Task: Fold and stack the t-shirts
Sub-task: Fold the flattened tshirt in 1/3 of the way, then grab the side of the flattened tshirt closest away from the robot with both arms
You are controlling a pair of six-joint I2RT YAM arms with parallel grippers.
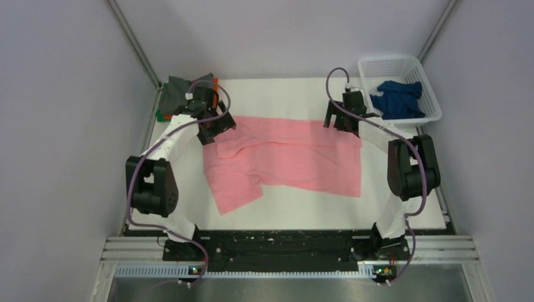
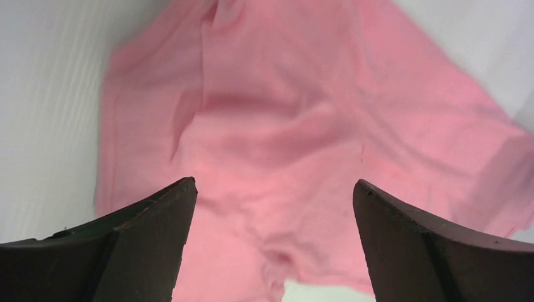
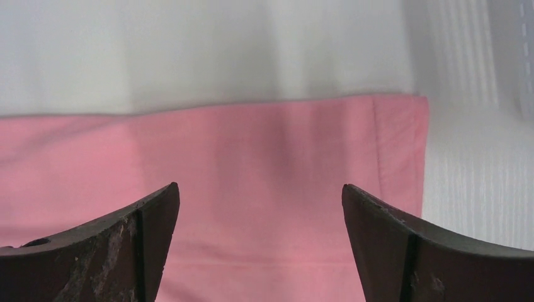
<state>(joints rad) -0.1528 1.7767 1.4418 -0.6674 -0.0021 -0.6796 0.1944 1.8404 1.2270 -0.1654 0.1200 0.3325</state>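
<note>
While the pink t-shirt (image 1: 286, 160) lies spread and rumpled on the white table (image 1: 302, 212), the left gripper (image 2: 274, 185) hovers wide open over its far left corner, and the right gripper (image 3: 259, 187), jaws equally parted, hangs over its far right corner, neither holding cloth.
</note>
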